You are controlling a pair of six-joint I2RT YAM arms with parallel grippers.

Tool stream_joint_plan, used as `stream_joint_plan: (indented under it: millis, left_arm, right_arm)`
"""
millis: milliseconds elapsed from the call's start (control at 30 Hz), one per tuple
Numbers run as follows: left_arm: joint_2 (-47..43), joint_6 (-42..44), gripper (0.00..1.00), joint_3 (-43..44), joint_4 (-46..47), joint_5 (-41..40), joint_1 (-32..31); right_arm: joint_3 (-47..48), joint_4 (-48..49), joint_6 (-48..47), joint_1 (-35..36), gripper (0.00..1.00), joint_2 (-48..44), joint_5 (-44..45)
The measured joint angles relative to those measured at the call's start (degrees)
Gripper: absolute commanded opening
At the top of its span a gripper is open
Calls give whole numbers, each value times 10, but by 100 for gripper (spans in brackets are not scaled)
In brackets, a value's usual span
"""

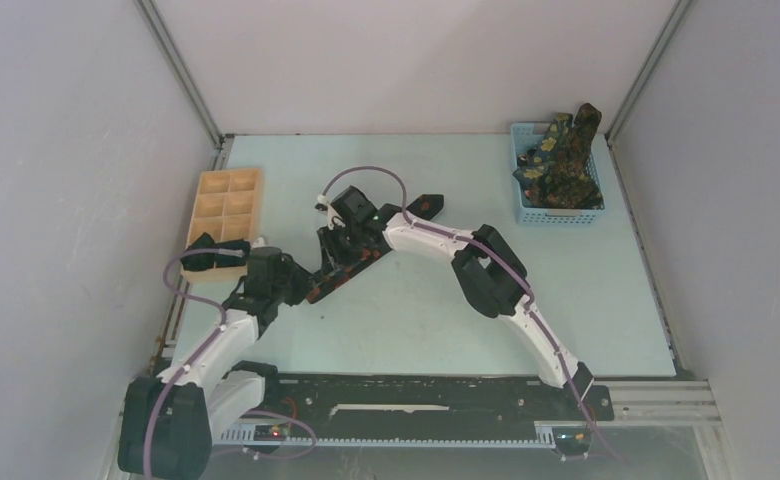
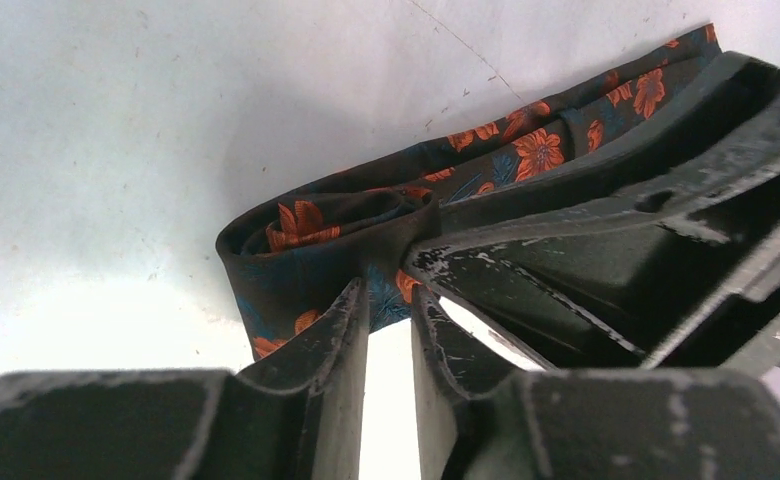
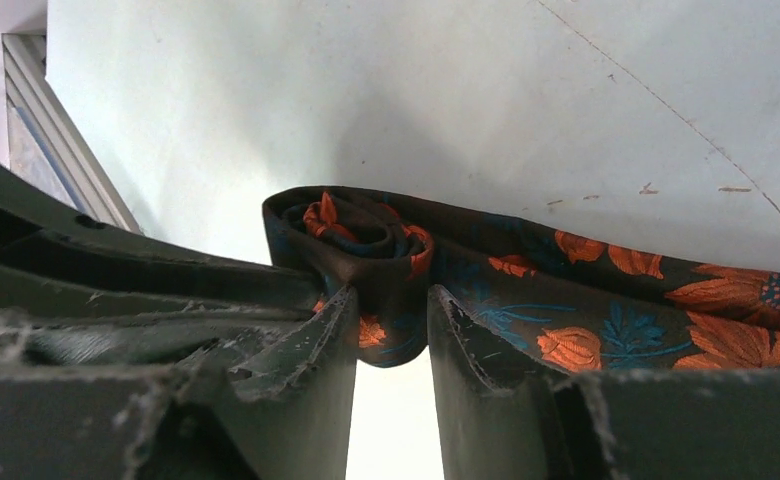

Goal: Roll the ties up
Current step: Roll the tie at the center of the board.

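Black tie [image 3: 586, 290] with orange flowers sits partly rolled between two pincers. Left pincer [image 2: 388, 295] opens at its folded end; right pincer [image 3: 391, 300] closes around the roll.

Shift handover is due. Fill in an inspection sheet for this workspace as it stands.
Surface: pale blue table, lightly scratched.
Job's things: black tie with orange flowers lies mid-table, one end rolled; green ties are heaped in the basket, far right.
Clutter: wooden tray at far left; dark shapes at its near end, too small to identify.
Grippers: left pincer opens and right pincer closes around the black tie at its rolled end.
Cables: purple cables run along both arms, looping at the wrists.
Surroundings: white walls with metal corner posts; nothing else seen.
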Motion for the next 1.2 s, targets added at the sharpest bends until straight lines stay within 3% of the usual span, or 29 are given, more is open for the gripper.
stream_joint_plan:
  millis: [133,400,600,833,1200]
  left_arm:
    - [-4,0,39,-1,-2,0,0]
    - [-52,2,70,0,-43,-6,0]
    - [-135,6,72,8,-106,-41,11]
    - [-191,7,66,-31,-104,-23,53]
    - [-150,-20,61,-111,-30,46,92]
  right_arm:
    - [7,-6,0,0,29,12,1]
    - [13,-9,0,1,24,17,5]
    - [15,-9,-2,0,23,21,5]
    - [16,-7,-2,-1,21,25,5]
    - [16,-5,0,-1,21,25,4]
